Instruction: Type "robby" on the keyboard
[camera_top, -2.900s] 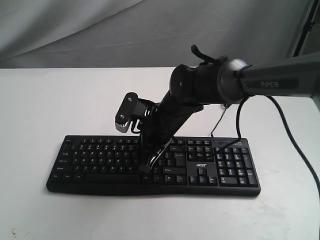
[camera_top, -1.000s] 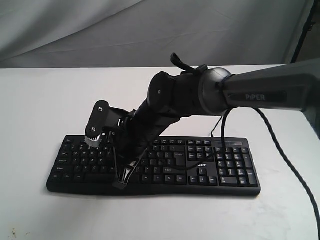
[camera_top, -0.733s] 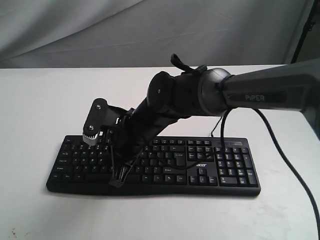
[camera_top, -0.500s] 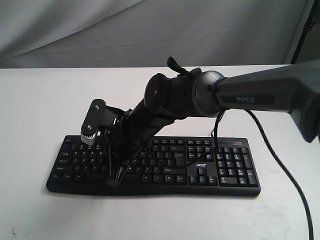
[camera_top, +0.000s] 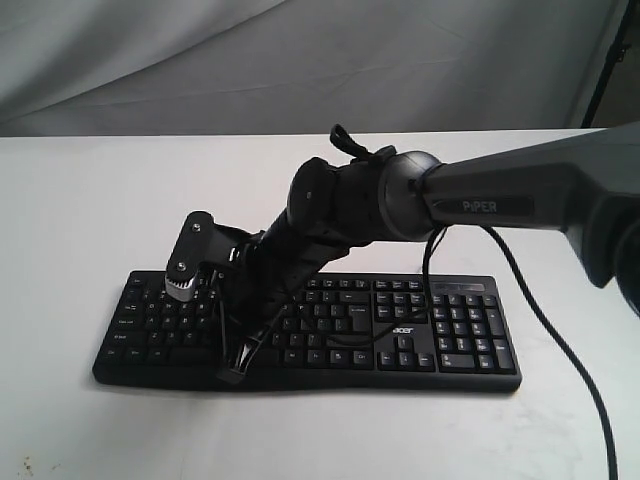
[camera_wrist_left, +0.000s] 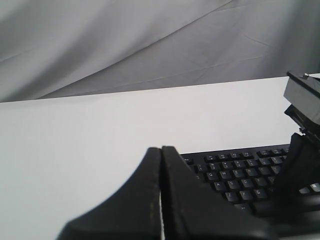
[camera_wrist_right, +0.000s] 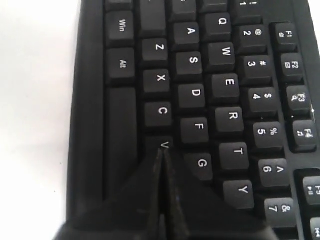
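My right gripper (camera_top: 237, 368) now further left along the keyboard (camera_top: 460, 340) than before, closed tight on nothing, tip at the V key (camera_wrist_right: 163, 144), board wide and black, white legends, acer logo (camera_top: 402, 331).
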